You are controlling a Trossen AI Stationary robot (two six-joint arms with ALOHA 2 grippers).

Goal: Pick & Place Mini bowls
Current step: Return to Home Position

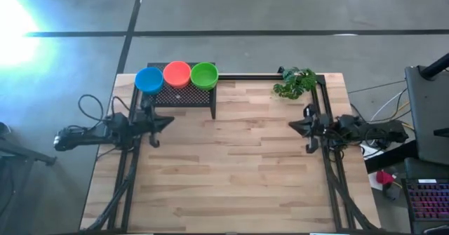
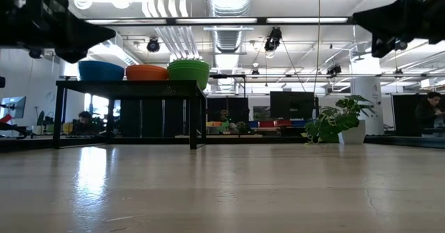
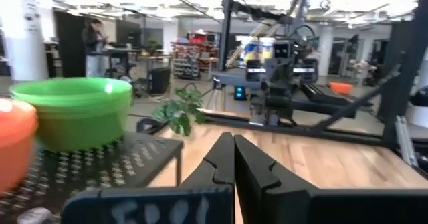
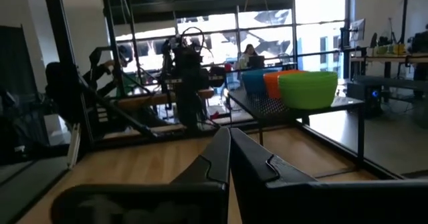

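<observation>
Three mini bowls stand in a row on the black wire-mesh stand [image 1: 184,95] at the table's far left: blue [image 1: 149,79], orange-red [image 1: 177,73] and green [image 1: 204,73]. They also show in the low view, blue [image 2: 101,70], orange-red [image 2: 146,72], green [image 2: 188,70]. My left gripper [image 1: 170,121] is shut and empty, raised above the table just near of the stand. My right gripper [image 1: 292,125] is shut and empty, raised at the table's right. Each wrist view shows its fingers closed, the left [image 3: 233,158] and the right [image 4: 229,154].
A leafy potted plant stands at the table's far right. Black frame rails [image 1: 327,158] run along both table sides and the far edge. The wooden tabletop [image 1: 231,165] between the arms is bare. A person [image 3: 92,43] stands in the room beyond.
</observation>
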